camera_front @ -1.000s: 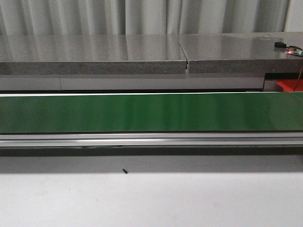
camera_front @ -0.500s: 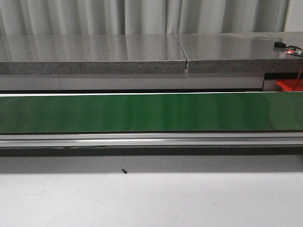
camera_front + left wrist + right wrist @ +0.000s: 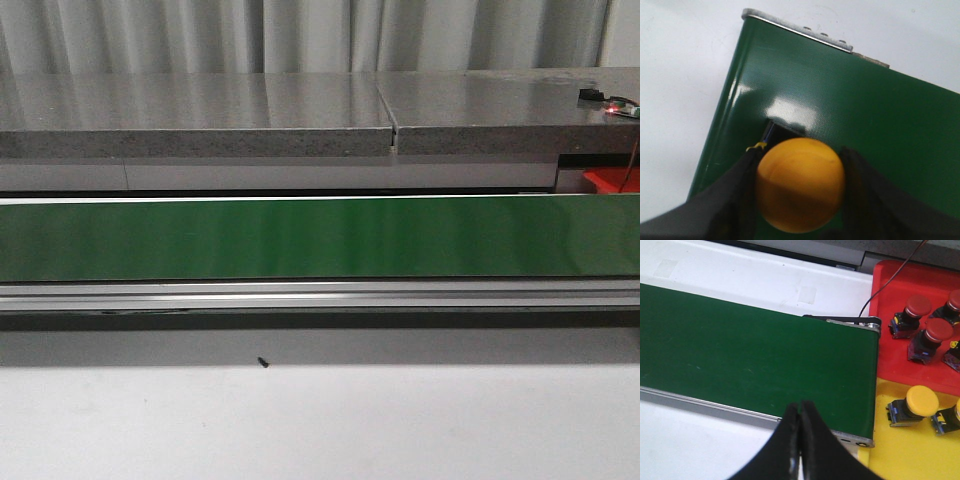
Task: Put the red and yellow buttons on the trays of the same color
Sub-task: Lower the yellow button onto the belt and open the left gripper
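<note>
One round yellow push button (image 3: 800,192) sits clamped between the dark fingers of the left hand (image 3: 799,195), held above the near corner of the glossy green conveyor belt (image 3: 850,115). My worry is the grip: the fingers press on the smooth domed cap, so the button could slip or twist out during a carry, and if it drops on the belt it may ride away from reach. Another risk is colour confusion at the drop, since the red plastic tray (image 3: 900,355) and the yellow plastic tray (image 3: 890,450) lie touching, side by side at the belt's end; a release near the seam could leave the button in the wrong one, or knock the buttons already there.

Further right, the right hand (image 3: 800,440) hangs pinched together with nothing in it, over the belt's near edge.

Only the wrist views show hands, button and tray contents. From the front, just the bare belt, the grey stone bench (image 3: 200,110) and a red sliver of tray appear.
</note>
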Controlling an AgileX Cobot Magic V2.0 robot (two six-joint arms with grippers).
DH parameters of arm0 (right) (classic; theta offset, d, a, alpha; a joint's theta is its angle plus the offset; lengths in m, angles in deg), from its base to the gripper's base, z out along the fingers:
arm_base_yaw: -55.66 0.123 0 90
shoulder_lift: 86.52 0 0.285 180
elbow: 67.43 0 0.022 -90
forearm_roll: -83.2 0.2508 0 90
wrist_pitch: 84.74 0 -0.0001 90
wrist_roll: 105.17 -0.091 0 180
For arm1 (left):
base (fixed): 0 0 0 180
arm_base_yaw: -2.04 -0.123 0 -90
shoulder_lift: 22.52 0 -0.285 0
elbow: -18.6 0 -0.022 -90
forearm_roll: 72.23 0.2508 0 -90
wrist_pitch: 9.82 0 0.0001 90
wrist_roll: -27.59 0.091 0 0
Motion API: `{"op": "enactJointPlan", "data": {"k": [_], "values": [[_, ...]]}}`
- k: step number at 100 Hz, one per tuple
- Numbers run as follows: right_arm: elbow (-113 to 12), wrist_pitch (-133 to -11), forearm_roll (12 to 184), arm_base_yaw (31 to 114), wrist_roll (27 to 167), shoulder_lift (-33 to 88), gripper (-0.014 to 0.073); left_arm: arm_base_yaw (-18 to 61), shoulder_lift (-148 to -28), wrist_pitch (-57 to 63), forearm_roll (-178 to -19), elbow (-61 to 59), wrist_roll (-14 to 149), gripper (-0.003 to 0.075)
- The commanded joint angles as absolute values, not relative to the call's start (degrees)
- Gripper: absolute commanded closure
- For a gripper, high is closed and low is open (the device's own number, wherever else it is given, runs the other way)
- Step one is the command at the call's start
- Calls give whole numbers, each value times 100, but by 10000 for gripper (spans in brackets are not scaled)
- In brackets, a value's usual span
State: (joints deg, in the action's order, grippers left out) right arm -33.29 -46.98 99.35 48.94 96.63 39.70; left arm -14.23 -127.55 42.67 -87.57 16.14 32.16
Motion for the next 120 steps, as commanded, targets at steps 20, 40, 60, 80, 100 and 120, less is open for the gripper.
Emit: {"op": "enactJointPlan", "data": {"k": [20,40,60,80,100,120], "values": [[-3472,-5004,9992,4890,9679,4026,662,-1389,-12608,4198,-8893,1746,3335,362],[-3472,-5004,9992,4890,9679,4026,662,-1389,-12608,4258,-9012,1746,3348,101],[-3472,-5004,9992,4890,9679,4026,662,-1364,-12344,4246,-9047,1756,3348,92],[-3472,-5004,9992,4890,9679,4026,662,-1364,-11935,4168,-9148,1848,3359,92],[-3472,-5004,9992,4890,9679,4026,662,-1364,-11815,4236,-9445,2276,3564,92],[-3472,-4981,9992,4890,9679,4026,662,-1555,-11836,4160,-9422,2710,3569,92]]}}
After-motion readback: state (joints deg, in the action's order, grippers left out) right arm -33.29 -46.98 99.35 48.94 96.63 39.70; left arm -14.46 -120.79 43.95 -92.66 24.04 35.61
